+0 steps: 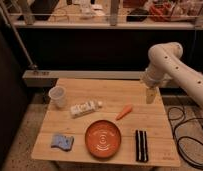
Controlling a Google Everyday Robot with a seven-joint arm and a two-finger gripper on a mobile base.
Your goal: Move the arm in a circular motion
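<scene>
- Claw (150, 95) hangs pointing down, up-right of the orange plate (103, 138), over the far-right part of the tabletop (111, 89). Released or clenched? Can't tell from here.
- Arm (167, 65) comes in from the right edge, bend high, well above & right of the plate. White tube w/ dark dots.
- Nothing visible in the claw. It looks clear of the tabletop, tho the gap is hard to judge.
- Carrot (124, 112) lies just up-right of the plate, between plate & claw, so it's the nearest thing to any sweep.
- White bottle (85, 107) up-left of the plate, clear cup (57, 96) farther up-left, blue sponge (61, 142) to its left, black bar (140, 145) just right of it.
- Step in hand, my read: tracing the loop, w/ the claw at the far-right part of it.
- To do it well: const. height so the claw passes over carrot & cup, not thru them. Even speed, no jerks. Steady radius, centre approx. over the plate.
- Risk: a dip on the near side could clip the carrot or the plate's rim.
</scene>
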